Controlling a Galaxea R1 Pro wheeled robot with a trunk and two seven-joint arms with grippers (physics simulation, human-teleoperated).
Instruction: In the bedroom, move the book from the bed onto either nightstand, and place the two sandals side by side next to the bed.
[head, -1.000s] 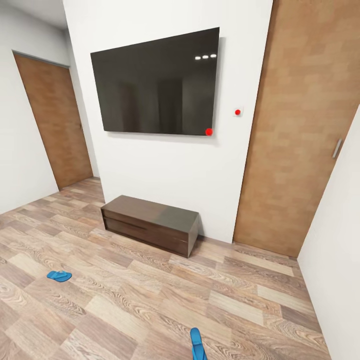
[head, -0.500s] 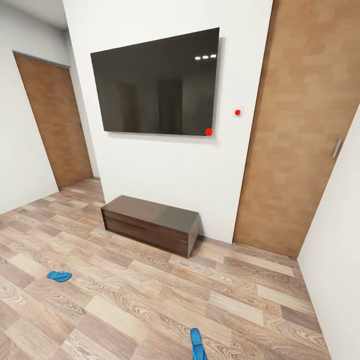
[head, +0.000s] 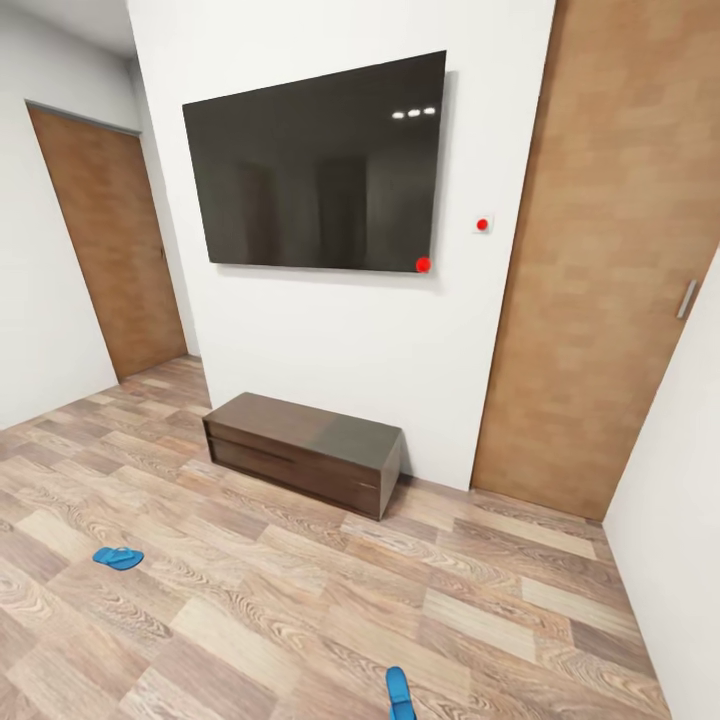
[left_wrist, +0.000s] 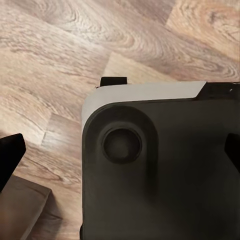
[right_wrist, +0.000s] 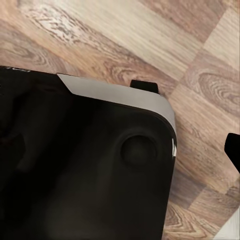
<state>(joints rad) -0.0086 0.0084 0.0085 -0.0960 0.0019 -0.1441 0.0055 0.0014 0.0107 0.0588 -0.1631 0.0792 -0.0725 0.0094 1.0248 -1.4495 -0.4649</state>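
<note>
1. Compared with the earlier head picture, the whole scene sits slightly lower and farther right, so the camera has moved; nothing in the room has shifted on its own.
2. At far left, a brown door (head: 105, 245) stands in the white wall.
3. On the plank floor (head: 300, 590) at left lies 1 blue sandal (head: 118, 558), well apart from the bench.
4. At centre, a dark wall screen (head: 315, 165) hangs above a low dark wooden bench (head: 305, 450). This bench is not a nightstand.
5. Near the bottom edge, right of centre, lies the second sandal (head: 400, 692), cut off by the frame.
6. At right, a small switch plate with a red dot (head: 482, 225) sits beside a wide brown panel (head: 620, 250).
7. Gripper state: both wrist views look down past the robot's dark base (left_wrist: 160, 175) to the floor; the few dark finger tips at the edges do not settle it, so I cannot tell for either.
8. Step in hand, as judged: approach a sandal. Drive slowly, keep it centred, and stop short so that an arm can reach down.
9. Legible writing: none.
</note>
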